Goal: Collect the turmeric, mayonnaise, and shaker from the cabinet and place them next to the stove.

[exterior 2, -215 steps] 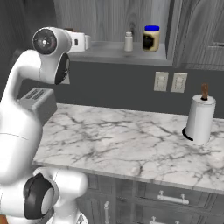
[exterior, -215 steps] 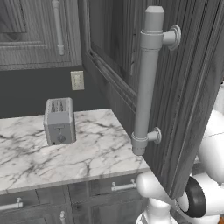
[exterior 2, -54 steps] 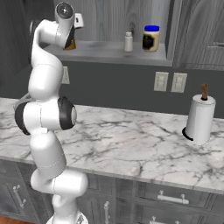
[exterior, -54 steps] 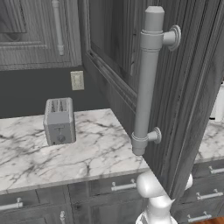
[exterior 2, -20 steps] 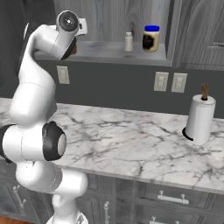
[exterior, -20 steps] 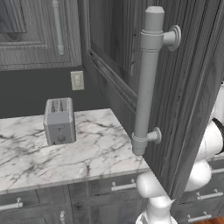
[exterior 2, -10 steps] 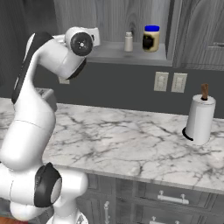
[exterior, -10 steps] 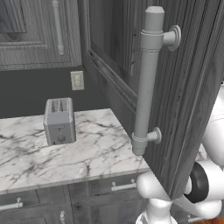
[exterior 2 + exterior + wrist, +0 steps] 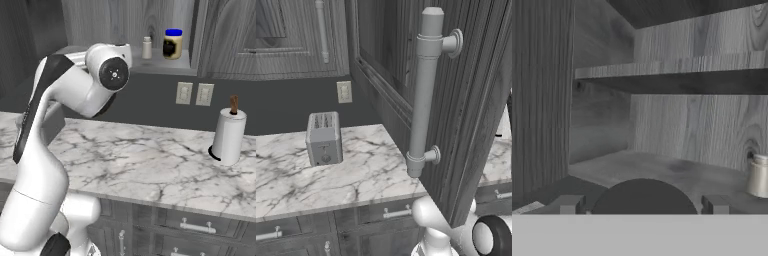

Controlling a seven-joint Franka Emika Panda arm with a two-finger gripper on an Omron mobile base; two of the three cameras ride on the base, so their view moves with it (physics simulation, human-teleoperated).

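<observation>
Along the left of the right base view, the white arm rises from its base, bends sharply at a dark-jointed elbow and reaches rightward at shelf height, its round wrist joint level with the lower shelf of the cabinet (image 9: pixel 125 25). To the right on that shelf stand the shaker (image 9: pixel 147 48) and, just beside it, the mayonnaise (image 9: pixel 173 44) with its blue lid; both are upright and apart from the arm. Below, the marble counter (image 9: pixel 150 165) carries a paper-towel roll (image 9: pixel 228 136) at far right, beneath two wall outlets (image 9: pixel 195 93). Seen from the left base camera, a toaster (image 9: pixel 323 138) stands on the counter at left, and the open cabinet door with its long bar handle (image 9: pixel 423 95) fills the centre and right, hiding the cabinet interior. The hand camera looks level into the cabinet: side wall at left, upper shelf board (image 9: pixel 677 67) across the middle, and the shaker (image 9: pixel 758 175) at the right edge. The gripper (image 9: pixel 642 204) is spread wide, one finger tip (image 9: pixel 568 204) at left and the other at right, with a round dark lid (image 9: pixel 643 197) between them, seemingly the top of the turmeric; whether the tips touch it cannot be told.
</observation>
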